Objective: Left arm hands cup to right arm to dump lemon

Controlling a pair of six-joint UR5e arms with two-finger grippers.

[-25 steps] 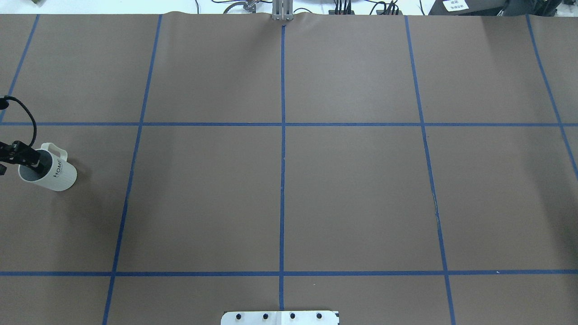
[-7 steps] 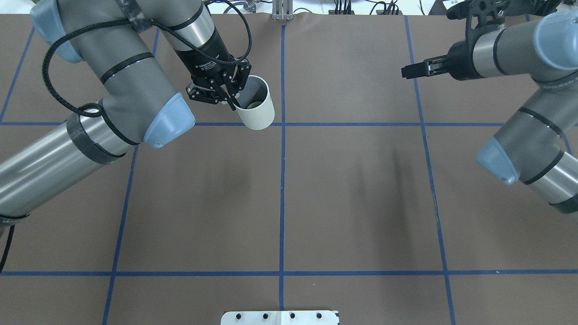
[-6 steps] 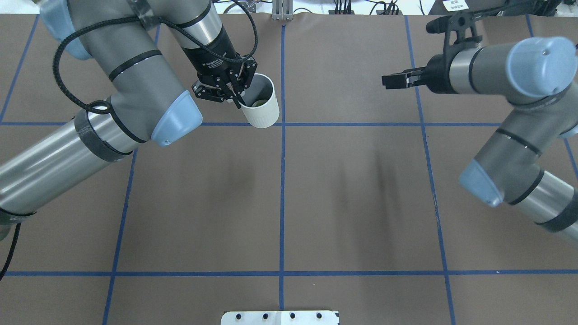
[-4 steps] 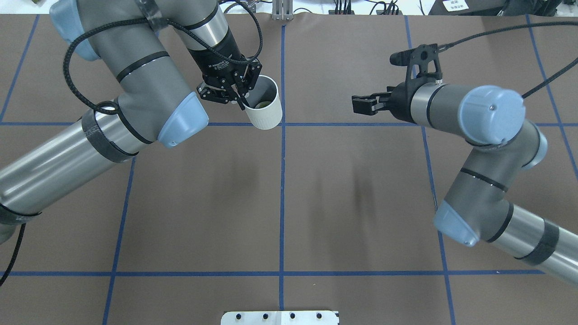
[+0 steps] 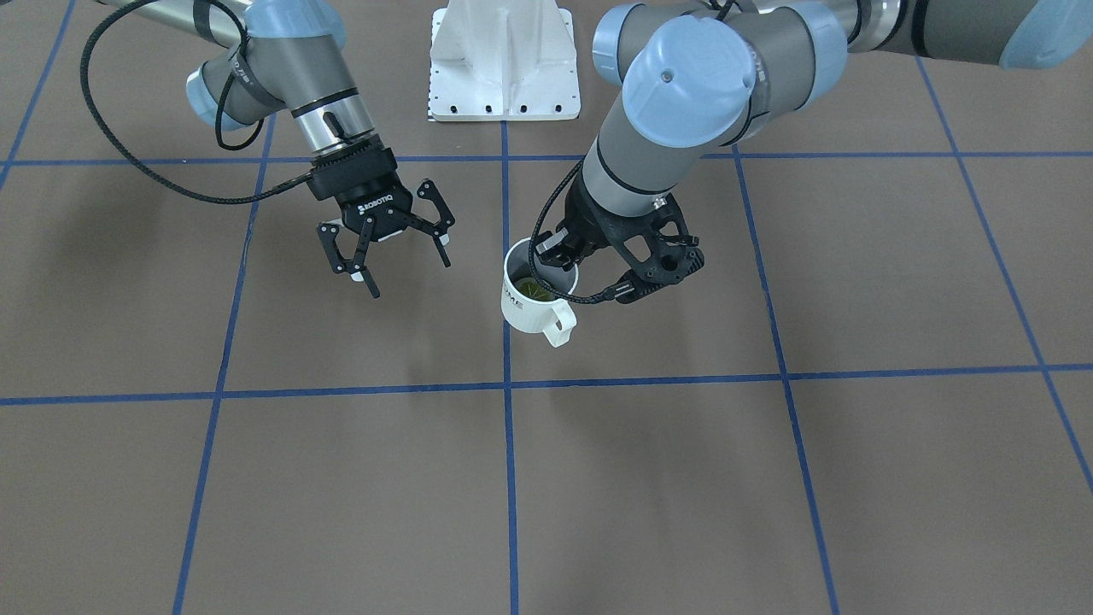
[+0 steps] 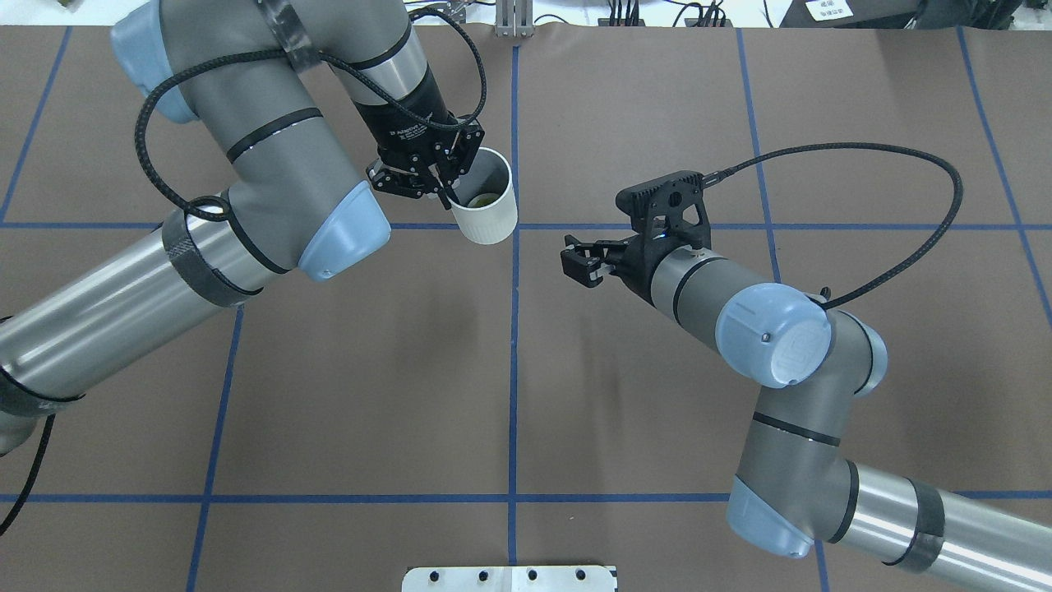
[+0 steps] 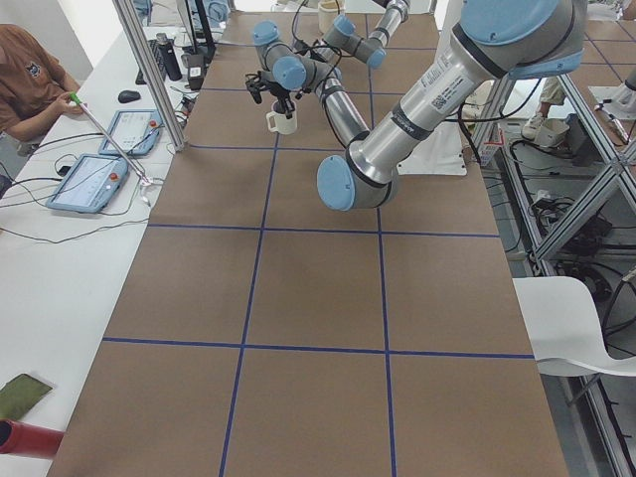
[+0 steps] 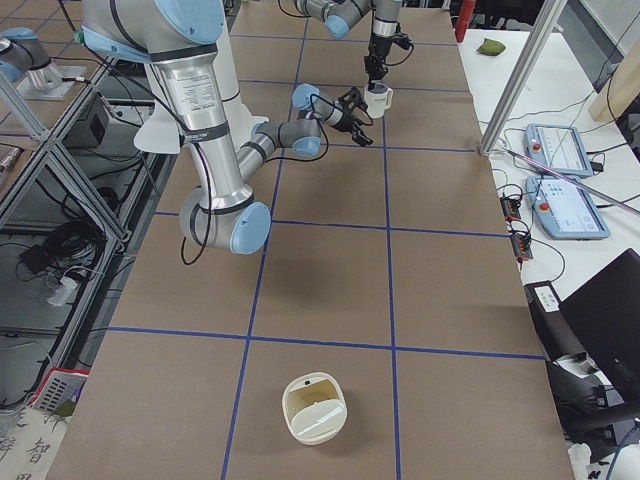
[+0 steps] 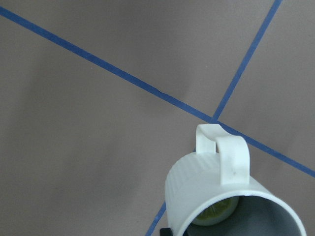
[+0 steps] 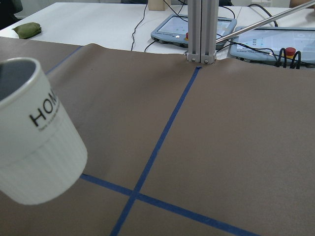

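The cream-white cup [image 6: 486, 215] hangs above the table near the centre line, tilted a little. My left gripper [image 6: 444, 182] is shut on its rim, one finger inside. The front view shows the cup [image 5: 528, 306], its handle away from the robot, and my left gripper [image 5: 555, 254]. The lemon [image 5: 536, 290] lies in the cup and also shows from overhead [image 6: 482, 199] and in the left wrist view [image 9: 216, 212]. My right gripper [image 6: 574, 263] is open and empty, pointing at the cup from its right, a short gap away [image 5: 406, 273]. The right wrist view shows the cup [image 10: 37, 147] at left.
The brown table carries a blue tape grid. The white robot base plate [image 5: 504, 60] is at the robot's edge. A cream bowl [image 8: 315, 408] stands near the table's right end. An aluminium post [image 10: 201, 29] and operator tablets [image 8: 565, 205] are beyond the far edge.
My left arm carried the cup from the far left to near the centre line and crept right. My right arm swung in from the far right toward the cup, jaws open.
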